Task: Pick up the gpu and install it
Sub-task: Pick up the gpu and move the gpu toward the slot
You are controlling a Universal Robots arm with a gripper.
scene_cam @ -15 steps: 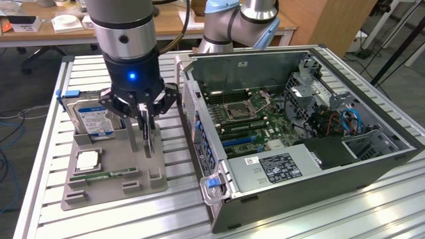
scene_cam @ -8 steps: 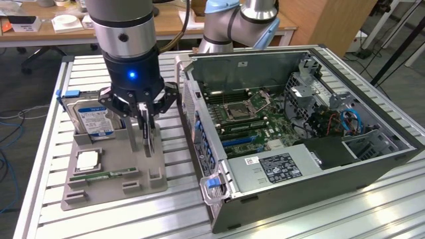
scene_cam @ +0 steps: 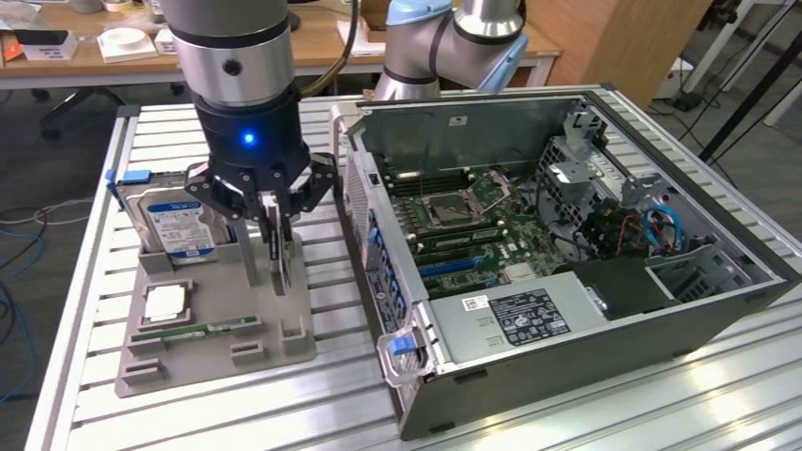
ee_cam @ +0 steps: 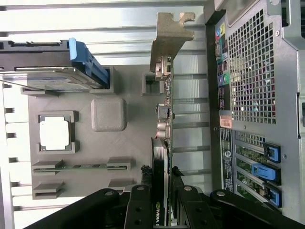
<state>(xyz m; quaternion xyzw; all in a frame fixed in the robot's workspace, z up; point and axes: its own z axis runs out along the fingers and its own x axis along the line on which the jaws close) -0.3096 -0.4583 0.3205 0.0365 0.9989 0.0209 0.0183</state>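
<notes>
1. Slatted aluminium surface (scene_cam: 225,423), with grey plastic holder tray (scene_cam: 201,371) under the tool (scene_cam: 281,235).
2. Clamped in the black tool: thin green gpu card (ee_cam: 164,109) with silver end bracket, upright on edge.
3. Directly below the tool, at the tray.
4. Beside the tool: open black computer case (scene_cam: 589,366).

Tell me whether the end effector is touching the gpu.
Touching. In the wrist view the end effector straddles the upright gpu, its fingers pressed against both faces with no gap.
</notes>
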